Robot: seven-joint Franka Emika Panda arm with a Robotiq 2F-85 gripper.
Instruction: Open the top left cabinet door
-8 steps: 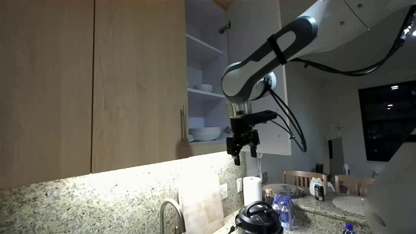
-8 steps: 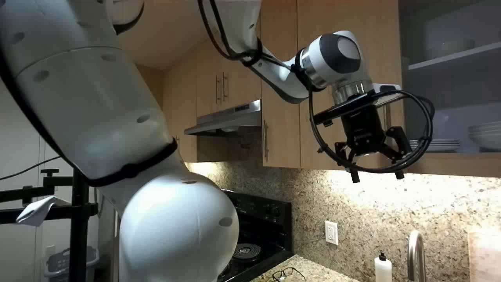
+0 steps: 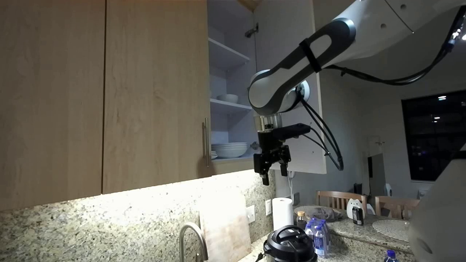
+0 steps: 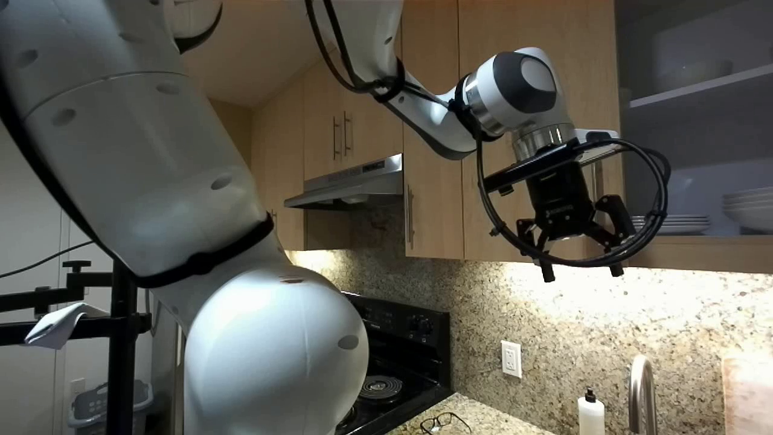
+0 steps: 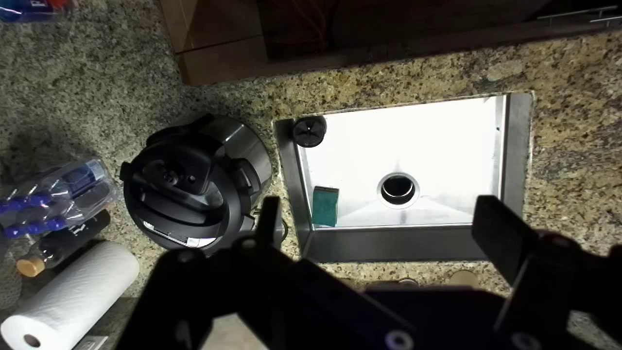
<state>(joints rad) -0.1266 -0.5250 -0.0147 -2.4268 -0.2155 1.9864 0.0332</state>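
Observation:
The top left cabinet door (image 3: 156,91) is a tall light wood-grain panel, standing closed. Its slim vertical silver handle (image 3: 206,142) runs along the edge beside the open cabinet. In an exterior view the same door (image 4: 583,72) is partly covered by the arm, and its handle (image 4: 597,181) shows only in part behind the wrist. My gripper (image 3: 275,175) points downward, its fingertips lower than the handle and apart from the door. In the wrist view the gripper (image 5: 378,206) has its fingers spread wide with nothing between them; the door does not show there.
The neighbouring cabinet stands open, its pale door (image 3: 287,43) swung out behind the arm. Bowls and plates (image 3: 230,150) sit on its shelves. Below are a sink (image 5: 388,243), a faucet (image 3: 193,233), a black-lidded cooker (image 3: 291,243) and a paper towel roll (image 3: 283,213).

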